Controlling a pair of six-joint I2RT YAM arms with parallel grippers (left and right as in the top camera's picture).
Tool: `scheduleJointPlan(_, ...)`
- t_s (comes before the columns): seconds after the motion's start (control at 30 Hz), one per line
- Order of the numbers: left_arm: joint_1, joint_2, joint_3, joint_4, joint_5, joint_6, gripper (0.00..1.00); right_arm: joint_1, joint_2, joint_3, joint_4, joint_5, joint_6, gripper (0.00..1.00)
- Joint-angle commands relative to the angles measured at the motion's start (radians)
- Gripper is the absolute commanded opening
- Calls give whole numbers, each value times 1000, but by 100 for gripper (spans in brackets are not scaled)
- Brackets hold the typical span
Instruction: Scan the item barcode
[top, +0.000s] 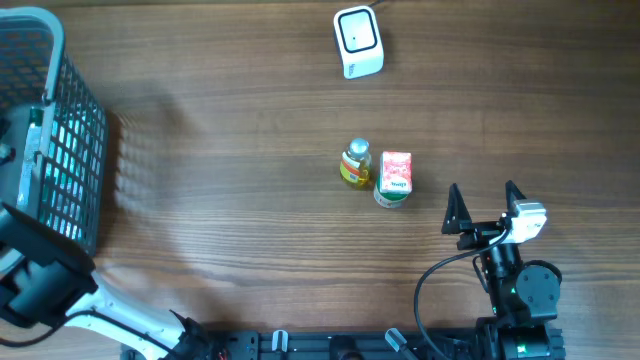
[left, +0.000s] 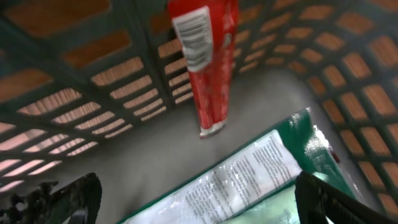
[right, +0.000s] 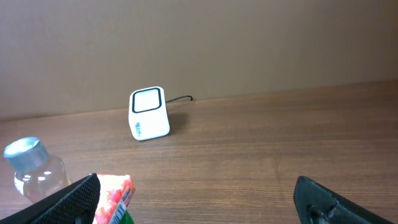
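Note:
My left gripper (left: 199, 208) is inside the dark mesh basket (top: 60, 140) at the table's left edge, jaws wide open and holding nothing. Under it lies a green and white packet (left: 249, 180). A red packet (left: 204, 62) with a barcode label leans against the basket wall beyond. The white scanner (top: 357, 42) sits at the far middle of the table and also shows in the right wrist view as scanner (right: 149, 113). My right gripper (top: 485, 205) stands open above the wood, right of a small bottle (top: 355, 163) and a red carton (top: 396, 172).
The left arm (top: 40, 285) reaches into the basket from the near left corner. The bottle (right: 34, 168) and red carton (right: 112, 196) lie just off my right gripper's left finger. The scanner's cable runs off the far edge.

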Motion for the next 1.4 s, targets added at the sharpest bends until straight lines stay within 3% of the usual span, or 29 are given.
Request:
scheduleJointPlan(0.0, -16, 94, -6, 86, -45, -64, 89, 0, -5, -1, 3, -2, 6, 100)
scheduleJointPlan(0.17, -33, 168, -6, 236, -46, -65, 79, 0, -5, -1, 3, -2, 6, 100)
scheduleJointPlan(0.47, -32, 254, -6, 348, -64, -61, 77, 0, -5, -1, 3, -2, 6, 100)
scheduleJointPlan(0.5, -32, 266, -6, 355, -65, -61, 73, 0, -5, -1, 3, -2, 6, 100)
scheduleJointPlan(0.57, -32, 272, -6, 359, -69, -60, 12, 0, -5, -1, 3, -2, 6, 100)
scheduleJointPlan(0.6, -32, 271, -6, 361, -85, -55, 4, 0, -5, -1, 3, -2, 6, 100)
scheduleJointPlan(0.67, -33, 244, -6, 332, -95, -3, 4, 0, -5, -1, 3, -2, 6, 100)
scheduleJointPlan(0.8, -33, 68, -6, 225, -147, -8, 4, 0, -5, -1, 3, -2, 6, 100)
scheduleJointPlan(0.9, -34, -28, -6, 67, -151, -39, 4, 0, -5, -1, 3, -2, 6, 100)
scheduleJointPlan(1.0, -64, -53, -6, -195, -143, -178, 4, 0, -5, -1, 3, -2, 6, 100)
scheduleJointPlan(1.17, -172, -35, -6, -460, -139, -192, 4, 0, -5, -1, 3, -2, 6, 100)
scheduleJointPlan(1.3, -185, -35, -19, -488, -140, -192, 4, 0, -5, -1, 3, -2, 6, 100)
scheduleJointPlan(1.37, -184, -35, -49, -439, -139, -156, 15, 0, -5, -1, 3, -2, 6, 100)
